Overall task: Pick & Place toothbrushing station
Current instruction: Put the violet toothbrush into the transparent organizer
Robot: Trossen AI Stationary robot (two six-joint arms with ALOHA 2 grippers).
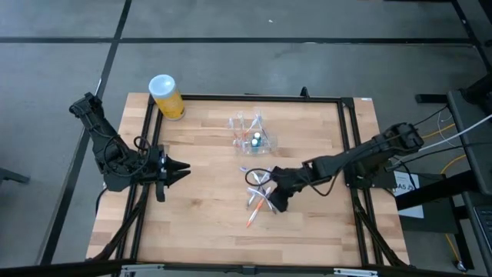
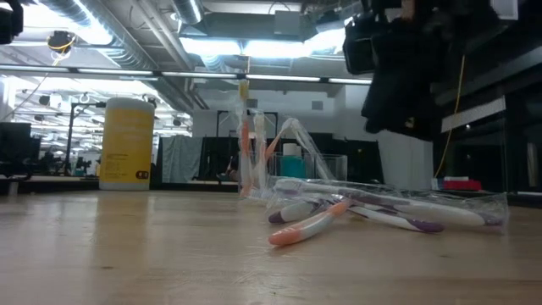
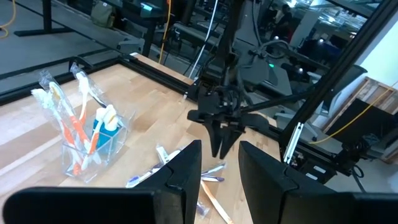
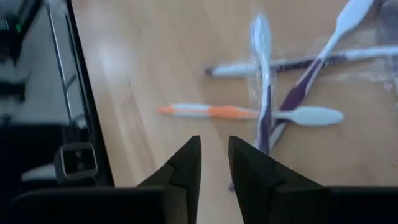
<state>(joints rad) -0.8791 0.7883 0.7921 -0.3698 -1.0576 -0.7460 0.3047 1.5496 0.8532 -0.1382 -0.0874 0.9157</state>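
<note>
**Bench stock: station upright, loose brushes by right claw**

- Bench (image 1: 207, 208): pale wood top inside a dark frame
- Station (image 1: 252, 135): clear holder, upright on the bench, toward the far side near the middle; holds several wrapped brushes standing on end, orange and white among them, plus a small blue-and-white item. Well apart from both claws; neither touches it
- Loose brushes (image 1: 257, 198): a small crossed heap lying flat, nearer the front edge than the station; an orange-and-white one (image 4: 214, 112), purple-and-white ones (image 4: 292, 102) and a clear wrapper over some
- Yellow can (image 1: 166, 97): white lid, upright at the far left corner of the bench
- Right claw (image 1: 270, 194): low over the heap, reaching in from the right side; fingers (image 4: 186, 163) slightly parted with a narrow gap, nothing between them, tips just beside the orange-and-white brush
- Left claw (image 1: 183, 167): at the left edge of the bench, pointing inward; fingers (image 3: 186, 165) parted, nothing held, well apart from all items
</note>
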